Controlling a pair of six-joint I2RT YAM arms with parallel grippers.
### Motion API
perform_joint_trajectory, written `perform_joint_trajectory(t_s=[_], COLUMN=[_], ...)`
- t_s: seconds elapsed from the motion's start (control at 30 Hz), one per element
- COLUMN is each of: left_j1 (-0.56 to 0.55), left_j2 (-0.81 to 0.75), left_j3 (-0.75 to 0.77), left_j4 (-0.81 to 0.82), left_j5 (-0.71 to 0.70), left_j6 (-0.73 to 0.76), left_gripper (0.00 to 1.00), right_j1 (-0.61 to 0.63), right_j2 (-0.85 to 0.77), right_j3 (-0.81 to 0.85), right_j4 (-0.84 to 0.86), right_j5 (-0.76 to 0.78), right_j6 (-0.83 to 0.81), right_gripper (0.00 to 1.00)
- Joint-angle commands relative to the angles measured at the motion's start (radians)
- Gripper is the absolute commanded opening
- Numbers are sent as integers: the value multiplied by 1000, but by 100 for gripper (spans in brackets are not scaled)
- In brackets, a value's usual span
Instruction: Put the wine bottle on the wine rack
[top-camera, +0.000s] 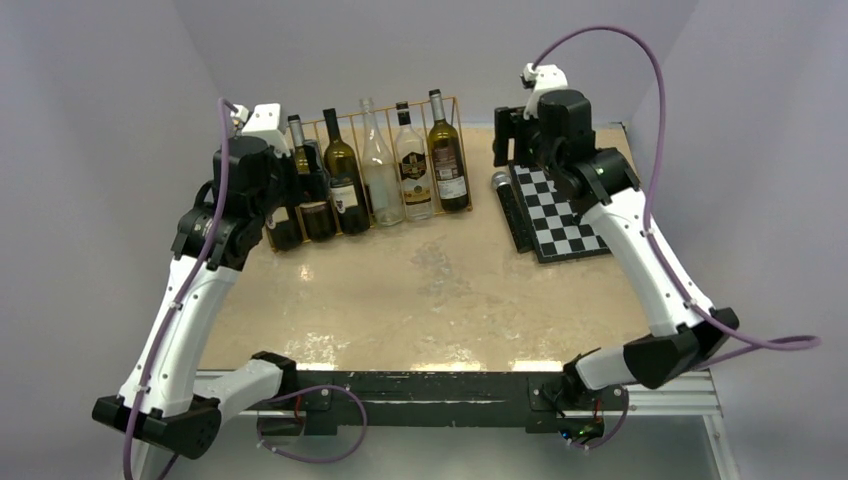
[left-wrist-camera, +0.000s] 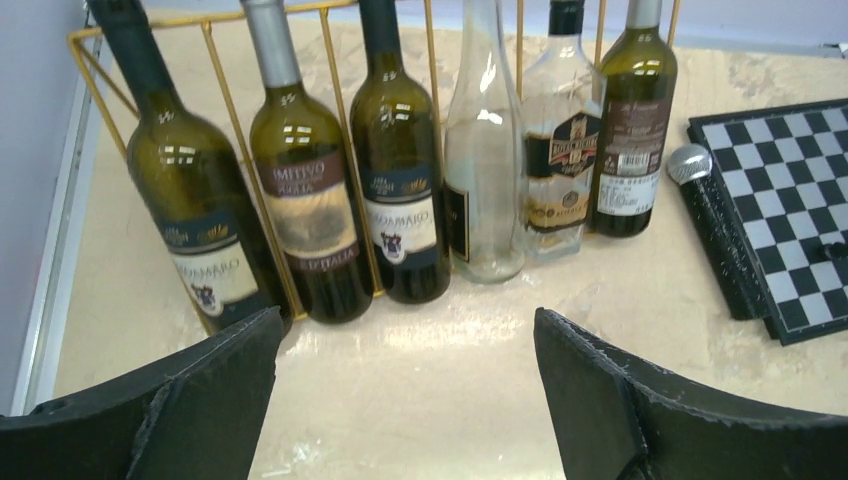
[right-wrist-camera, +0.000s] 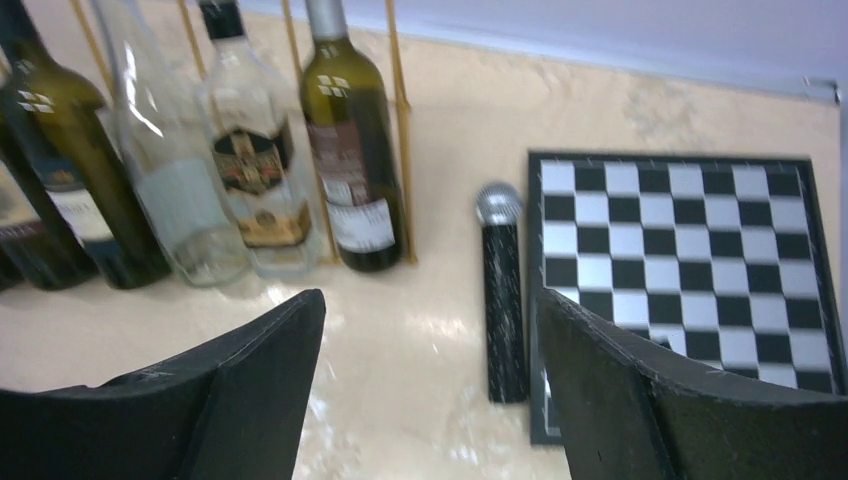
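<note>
The gold wire wine rack (top-camera: 457, 130) (left-wrist-camera: 215, 60) (right-wrist-camera: 400, 150) stands along the back of the table with several bottles upright in its slots. A dark green wine bottle (top-camera: 447, 155) (left-wrist-camera: 630, 130) (right-wrist-camera: 350, 150) fills the right end slot. My right gripper (top-camera: 503, 150) (right-wrist-camera: 432, 300) hangs open to the right of that bottle, apart from it, with nothing between its fingers. At the rack's left end my left gripper (top-camera: 312, 178) (left-wrist-camera: 407, 330) is wide open and empty, in front of the leftmost bottles (left-wrist-camera: 200, 200).
A black-and-white chessboard (top-camera: 560, 215) (right-wrist-camera: 690, 260) (left-wrist-camera: 790, 200) lies at the back right. A black cylinder with a silver cap (top-camera: 505, 200) (right-wrist-camera: 503, 290) (left-wrist-camera: 715, 230) lies along the board's left edge, below my right gripper. Grey walls close in on three sides.
</note>
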Motion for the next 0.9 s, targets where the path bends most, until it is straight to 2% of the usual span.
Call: perform_joint_trajectory(t_s=[0.0, 0.2, 0.3, 0.53, 0.87], left_j1=[6, 6, 6, 4, -5], left_j2=[-100, -266, -338, -407, -397], left_j3=[-68, -125, -122, -98, -115], left_j4=[-34, -52, -77, -145, -120], left_j5=[-12, -32, -2, -27, 17], left_j6=[-33, -22, -2, -25, -23], left_gripper=[99, 99, 99, 99, 99], right_j1=[1, -1, -1, 0, -1], right_j2=[-167, -390, -459, -556, -616], right_j3=[-105, -175, -161, -110, -146], right_j4=[-99, -190, -248, -342, -355], right_j5=[144, 224, 216, 173, 128], right_j6=[44, 92, 83, 98, 154], right_gripper=[81, 82, 83, 83, 83])
